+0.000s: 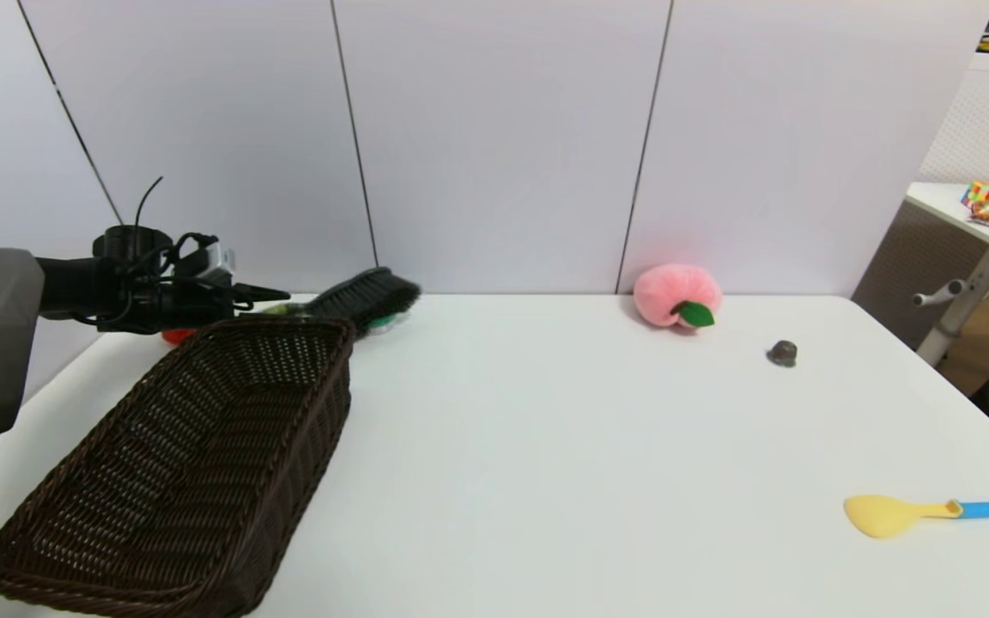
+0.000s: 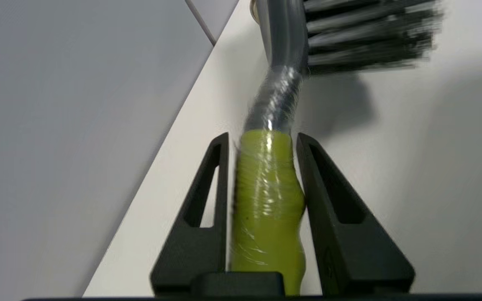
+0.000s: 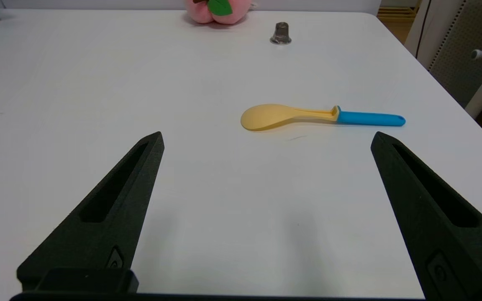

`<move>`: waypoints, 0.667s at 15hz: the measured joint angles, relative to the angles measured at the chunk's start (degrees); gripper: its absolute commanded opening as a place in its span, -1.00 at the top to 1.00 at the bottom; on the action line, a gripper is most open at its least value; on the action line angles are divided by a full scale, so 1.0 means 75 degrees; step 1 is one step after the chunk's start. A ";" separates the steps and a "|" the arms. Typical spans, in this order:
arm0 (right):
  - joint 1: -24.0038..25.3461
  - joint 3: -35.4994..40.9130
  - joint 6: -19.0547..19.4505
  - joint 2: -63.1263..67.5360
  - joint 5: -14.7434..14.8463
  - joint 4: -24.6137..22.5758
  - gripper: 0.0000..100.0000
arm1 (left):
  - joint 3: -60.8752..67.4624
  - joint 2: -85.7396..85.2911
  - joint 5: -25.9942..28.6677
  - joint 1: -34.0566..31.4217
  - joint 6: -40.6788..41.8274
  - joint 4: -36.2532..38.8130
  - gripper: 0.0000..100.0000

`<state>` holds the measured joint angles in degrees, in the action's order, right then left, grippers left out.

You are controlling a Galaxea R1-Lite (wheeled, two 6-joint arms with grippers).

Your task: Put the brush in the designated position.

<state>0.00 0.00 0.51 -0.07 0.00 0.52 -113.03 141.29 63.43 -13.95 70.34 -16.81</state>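
Overhead: left gripper (image 1: 276,296) by the basket's (image 1: 203,446) far rim, brush (image 1: 366,296) aloft, bristles pointing right. Left wrist: fingers (image 2: 207,196) clamping green handle, long axis straight out from jaws. Right wrist: right gripper (image 3: 266,142) spread wide, empty, near the spoon (image 3: 291,116).

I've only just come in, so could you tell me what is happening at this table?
The left tool is shut on the brush, gripping its lime-green handle and holding it in the air past the far end of the brown wicker basket, bristles pointing away from the arm. The right tool is open and idle, hovering over the white table near the yellow spoon. A pink plush peach sits by the wall.
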 measured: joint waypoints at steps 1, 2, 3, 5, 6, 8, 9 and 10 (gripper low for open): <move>0.0000 0.0000 0.0000 0.0000 0.0000 0.0000 -1.00 | 0.0000 0.0011 -0.0002 0.0000 -0.0008 -0.0003 -1.00; 0.0000 0.0000 0.0002 0.0000 0.0000 0.0000 -1.00 | 0.0000 0.0018 -0.0002 0.0000 -0.0003 -0.0007 -1.00; 0.0000 0.0000 0.0000 0.0000 0.0000 0.0000 -1.00 | 0.0000 0.0033 -0.0002 0.0003 -0.0007 -0.0018 -1.00; 0.0000 0.0000 0.0000 0.0000 0.0000 0.0000 -1.00 | 0.0000 0.0055 -0.0002 0.0008 -0.0008 -0.0026 -1.00; 0.0000 0.0000 0.0000 0.0000 0.0000 0.0000 -1.00 | 0.0000 0.0062 -0.0005 0.0011 -0.0008 -0.0026 -1.00; 0.0000 0.0000 0.0000 0.0000 0.0000 -0.0002 -1.00 | -0.0002 0.0059 -0.0011 0.0005 -0.0029 -0.0015 -1.00; 0.0000 0.0000 0.0000 0.0000 0.0000 0.0000 -1.00 | -0.0015 0.0034 -0.0034 0.0003 -0.0029 0.0000 -1.00; 0.0000 0.0000 0.0000 0.0000 0.0000 -0.0002 -1.00 | -0.0016 -0.0008 -0.0093 0.0000 -0.0049 0.0003 -1.00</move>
<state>0.00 0.00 0.51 -0.07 0.00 0.51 -113.15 141.23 62.73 -13.95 69.97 -16.79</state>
